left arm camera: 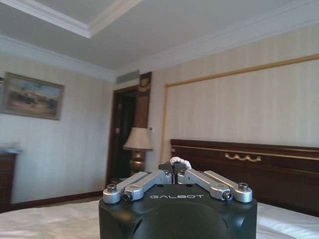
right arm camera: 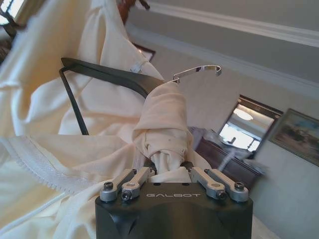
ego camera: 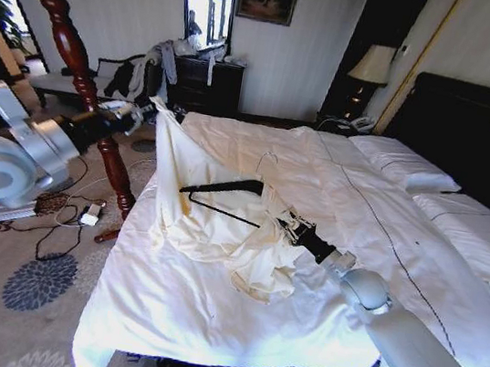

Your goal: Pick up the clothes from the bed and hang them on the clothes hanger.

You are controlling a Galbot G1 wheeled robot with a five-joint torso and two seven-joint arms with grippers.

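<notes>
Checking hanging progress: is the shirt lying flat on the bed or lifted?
Partly lifted. The left gripper holds one corner of the shirt up, the rest drapes onto the bed; the right gripper pinches bunched fabric by the hanger.

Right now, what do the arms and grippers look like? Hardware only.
Both arms have smooth, rounded white-grey shells with bulbous joints, narrowing to black wrists. The left gripper and right gripper match: a black rounded housing marked GALBOT in pale letters, and silver metal linkage fingers with visible bolts running to dark tips. No loose cables show on either arm.
</notes>
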